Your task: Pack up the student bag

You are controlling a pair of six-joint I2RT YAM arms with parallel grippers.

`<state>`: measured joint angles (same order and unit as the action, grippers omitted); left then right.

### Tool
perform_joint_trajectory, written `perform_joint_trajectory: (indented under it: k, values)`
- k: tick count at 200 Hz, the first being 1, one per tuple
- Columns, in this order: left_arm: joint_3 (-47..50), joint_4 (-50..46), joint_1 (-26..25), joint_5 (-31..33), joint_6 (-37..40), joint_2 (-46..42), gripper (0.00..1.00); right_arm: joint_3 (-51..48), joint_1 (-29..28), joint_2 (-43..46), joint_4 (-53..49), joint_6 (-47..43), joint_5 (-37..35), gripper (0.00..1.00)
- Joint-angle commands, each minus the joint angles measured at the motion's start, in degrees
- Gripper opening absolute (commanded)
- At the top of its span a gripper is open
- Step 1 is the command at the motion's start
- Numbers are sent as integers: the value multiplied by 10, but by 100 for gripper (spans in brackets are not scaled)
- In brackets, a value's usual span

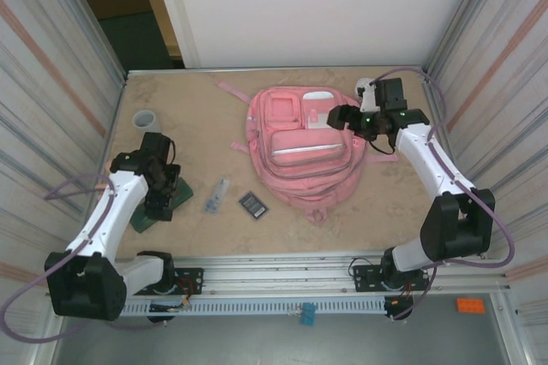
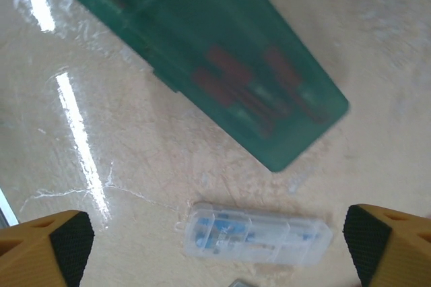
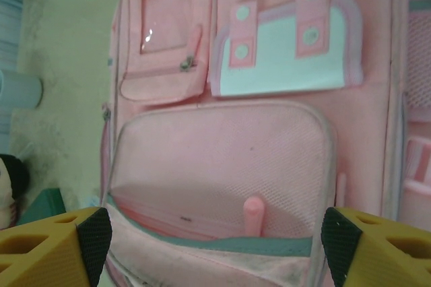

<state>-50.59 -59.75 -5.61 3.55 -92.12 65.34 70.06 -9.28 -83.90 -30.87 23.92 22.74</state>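
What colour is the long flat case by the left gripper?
The case is translucent dark green, clearest in the left wrist view.

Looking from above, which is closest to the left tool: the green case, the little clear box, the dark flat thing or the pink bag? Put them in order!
1. The green case: right beneath the left tool.
2. The clear box: just to the right of the case.
3. The dark flat thing: further right.
4. The pink student bag: farthest, towards the right arm.

No lettering, label or number can be read anywhere.
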Motion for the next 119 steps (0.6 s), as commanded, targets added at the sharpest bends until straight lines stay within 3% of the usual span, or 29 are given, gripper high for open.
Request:
perform_joint_trajectory:
  k: [1, 119]
  values:
    - [30, 11, 12, -24, -88, 12, 99, -3, -13, 20, 8, 29, -14, 83]
    - [9, 130, 78, -30, -52, 157, 99, -3, -42, 35, -28, 28, -46, 83]
